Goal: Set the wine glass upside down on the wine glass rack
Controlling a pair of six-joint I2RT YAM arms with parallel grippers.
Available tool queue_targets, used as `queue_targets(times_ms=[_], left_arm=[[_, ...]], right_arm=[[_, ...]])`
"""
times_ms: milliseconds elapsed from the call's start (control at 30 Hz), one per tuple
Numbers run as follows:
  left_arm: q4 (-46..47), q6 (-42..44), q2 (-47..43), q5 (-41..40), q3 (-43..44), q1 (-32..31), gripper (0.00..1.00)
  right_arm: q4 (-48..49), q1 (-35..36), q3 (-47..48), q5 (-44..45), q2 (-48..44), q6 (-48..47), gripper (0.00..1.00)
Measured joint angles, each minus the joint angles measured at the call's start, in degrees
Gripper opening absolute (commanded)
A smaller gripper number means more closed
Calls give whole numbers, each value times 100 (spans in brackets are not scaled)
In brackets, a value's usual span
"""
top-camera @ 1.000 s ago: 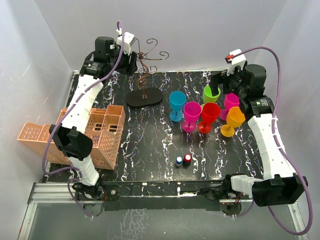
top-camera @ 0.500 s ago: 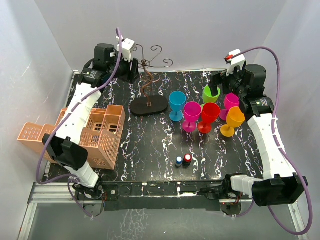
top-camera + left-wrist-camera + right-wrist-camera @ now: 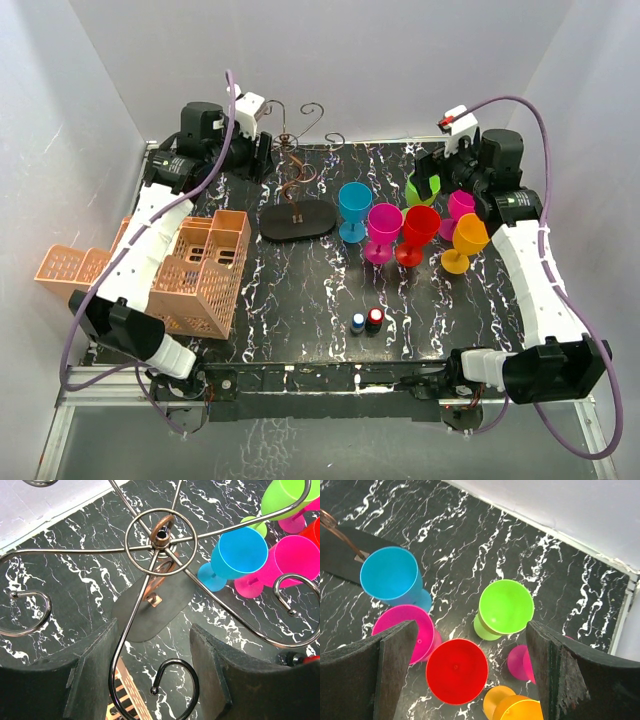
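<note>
Left gripper half open, right gripper spread apart; wine glass rack [image 3: 297,215] upright at far centre of table [image 3: 300,290].
Left gripper [image 3: 152,647] at rack top, fingers half open, 1 curled scroll arm running between them, contact not discernible. Right gripper [image 3: 472,652] wide apart above green wine glass [image 3: 506,606], clear of it. Green wine glass upright at far right, well apart from rack. Blue glass [image 3: 354,200] just right of rack base.
</note>
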Motion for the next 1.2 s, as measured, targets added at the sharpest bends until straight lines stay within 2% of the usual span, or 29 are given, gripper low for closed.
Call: queue_targets(times_ms=[267,400,833,1200], left_arm=[[-57,4,-328,0,-249,-13,19],[-31,-9,-352,15,-291,-13,24],[35,-55,-566,411,-562,4,24],[125,-461,-540,1064,-560,7,25]], right_arm=[[-417,282,28,-293,278,-328,98],[-444,520,44,-273,466,-334,94],[-57,988,415,-214,1757,160,88],[37,1047,772,-273,2277,468,81]])
